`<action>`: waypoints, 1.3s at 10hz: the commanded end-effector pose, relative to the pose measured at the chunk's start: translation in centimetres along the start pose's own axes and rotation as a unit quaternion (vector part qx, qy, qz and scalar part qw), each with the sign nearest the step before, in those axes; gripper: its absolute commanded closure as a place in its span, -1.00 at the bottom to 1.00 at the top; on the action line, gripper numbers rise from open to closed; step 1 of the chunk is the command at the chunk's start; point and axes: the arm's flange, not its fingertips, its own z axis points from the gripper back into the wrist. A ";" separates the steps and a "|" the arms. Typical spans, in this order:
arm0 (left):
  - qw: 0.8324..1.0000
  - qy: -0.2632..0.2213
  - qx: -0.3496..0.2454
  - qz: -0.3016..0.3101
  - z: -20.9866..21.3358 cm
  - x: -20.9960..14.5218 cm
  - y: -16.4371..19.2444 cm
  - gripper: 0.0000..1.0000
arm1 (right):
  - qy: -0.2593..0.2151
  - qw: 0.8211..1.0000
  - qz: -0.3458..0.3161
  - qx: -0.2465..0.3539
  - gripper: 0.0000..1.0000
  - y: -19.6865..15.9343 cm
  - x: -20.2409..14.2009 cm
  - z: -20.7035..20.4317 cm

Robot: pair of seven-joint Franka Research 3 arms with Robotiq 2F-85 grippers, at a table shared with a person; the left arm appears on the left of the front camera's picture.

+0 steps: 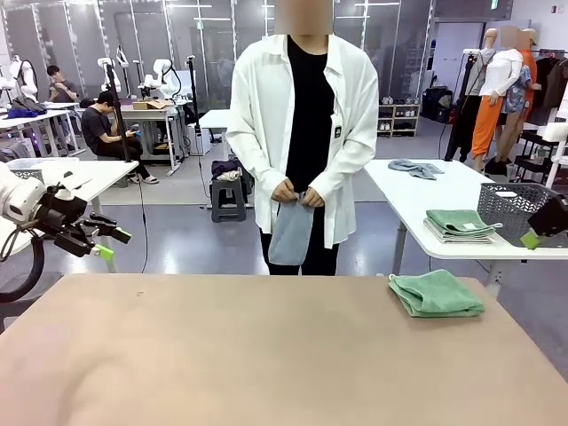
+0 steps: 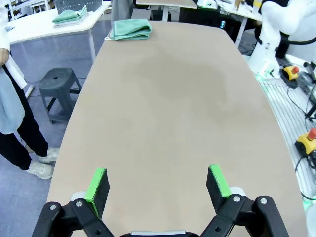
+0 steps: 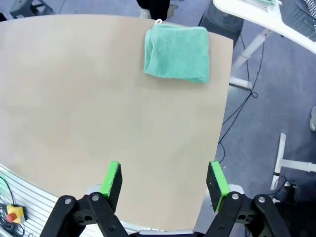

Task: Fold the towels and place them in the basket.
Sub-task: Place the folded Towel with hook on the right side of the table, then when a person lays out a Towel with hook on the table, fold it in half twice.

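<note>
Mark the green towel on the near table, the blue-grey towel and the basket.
green towel (image 1: 437, 294), front view, middle of top fold.
blue-grey towel (image 1: 290, 232), front view, middle of hanging cloth.
basket (image 1: 506, 211), front view, mesh side wall.

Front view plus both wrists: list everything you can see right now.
table: one, tan, before the robot
mint green towel: one, folded, table's far right corner
blue-grey towel: one, hanging from the person's hands
basket: one, dark grey, white side table at right
towel stack: one, green, beside the basket
stool: one, dark grey, floor beyond the table
person's hands: two, at waist
left gripper: one, black, open above table
right gripper: one, black, open above table edge
</note>
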 end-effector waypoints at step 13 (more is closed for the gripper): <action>1.000 0.000 -0.001 0.000 -0.1 0.2 0.0 -1.00 | 0.000 1.000 0.000 0.000 -0.72 0.0 0.0 0.0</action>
